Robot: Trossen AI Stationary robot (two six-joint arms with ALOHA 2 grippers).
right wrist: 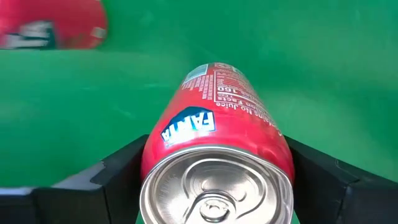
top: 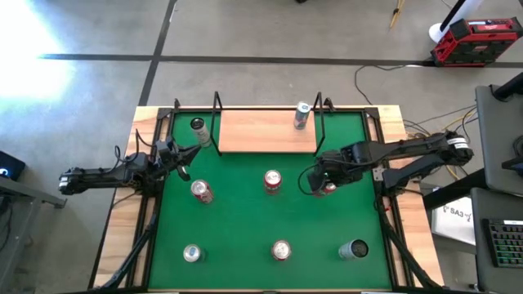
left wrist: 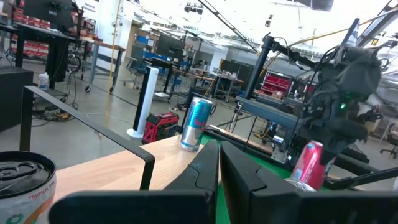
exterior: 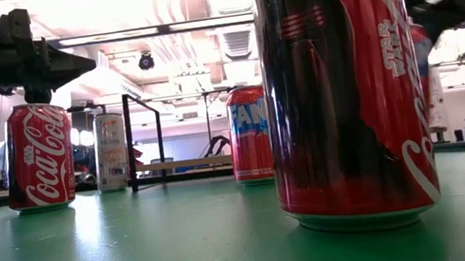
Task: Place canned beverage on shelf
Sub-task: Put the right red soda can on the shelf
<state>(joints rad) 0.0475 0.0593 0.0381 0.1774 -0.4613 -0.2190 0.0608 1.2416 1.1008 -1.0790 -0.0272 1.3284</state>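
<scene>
My right gripper (right wrist: 217,171) is over the right half of the green mat (top: 237,220), shut on a red Fanta can (right wrist: 214,134) that also shows in the left wrist view (left wrist: 308,165). The shelf (top: 265,131), a light wood board between black uprights, lies at the mat's far edge with a blue and silver can (top: 301,116) standing on its right end. My left gripper (top: 181,162) waits shut at the mat's left side, touching nothing. My right gripper pinches the Fanta can's side wall just below its top rim (right wrist: 149,165), one finger (right wrist: 121,171) on each side. The fingers come steeply from above and lie across the can. The can hangs tilted below them, top up, and looks lifted off the mat.
Other cans stand on the mat: one at the centre (top: 272,180), one left of centre (top: 201,190), three along the near edge (top: 191,254) (top: 281,250) (top: 353,249), and one just left of the shelf (top: 198,125). The board's middle and left are bare.
</scene>
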